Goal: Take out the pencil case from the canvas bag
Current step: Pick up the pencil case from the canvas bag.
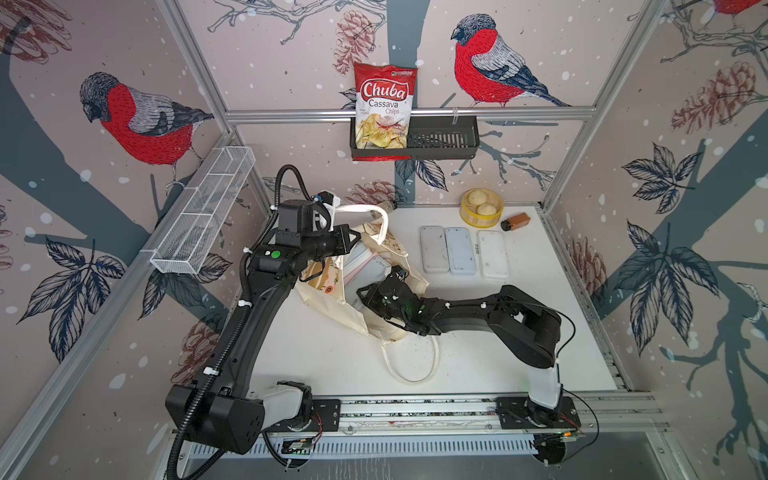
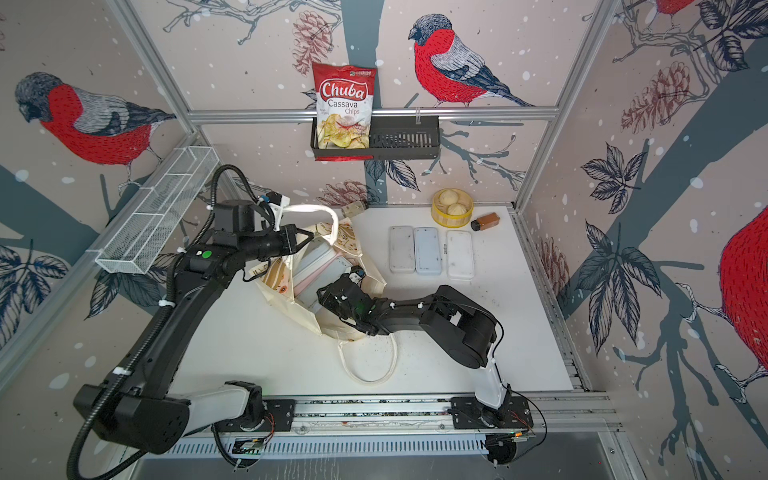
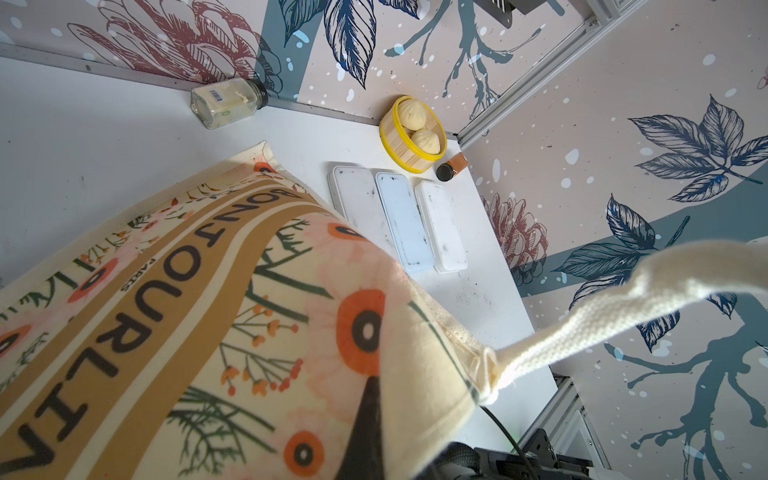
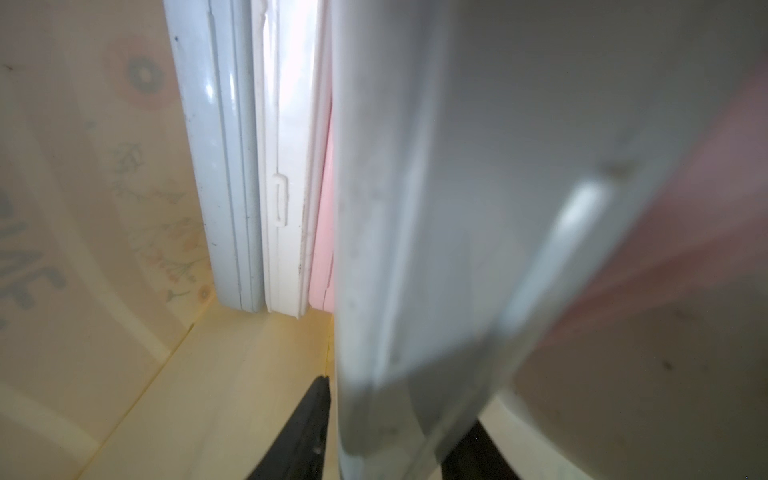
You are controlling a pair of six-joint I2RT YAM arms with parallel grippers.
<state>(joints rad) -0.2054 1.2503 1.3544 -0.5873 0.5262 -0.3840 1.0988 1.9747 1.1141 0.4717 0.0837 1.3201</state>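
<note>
The left gripper (image 1: 354,240) is pinched shut on the canvas bag (image 1: 332,311), which lies on the white table (image 1: 316,359) under it, with bird walls (image 1: 291,62) all around. Inside the bag, a pencil case (image 4: 415,249) sits between the right gripper (image 4: 395,407) fingers. I cannot tell if they squeeze it.

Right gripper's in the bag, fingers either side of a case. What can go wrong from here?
1. The right gripper straddles a pencil case packed beside other cases; they may drag out too.
2. Only the left gripper holds the canvas bag, at its rim; the bag may slide along.
3. The loose handle lies by the right arm and could snag.
</note>
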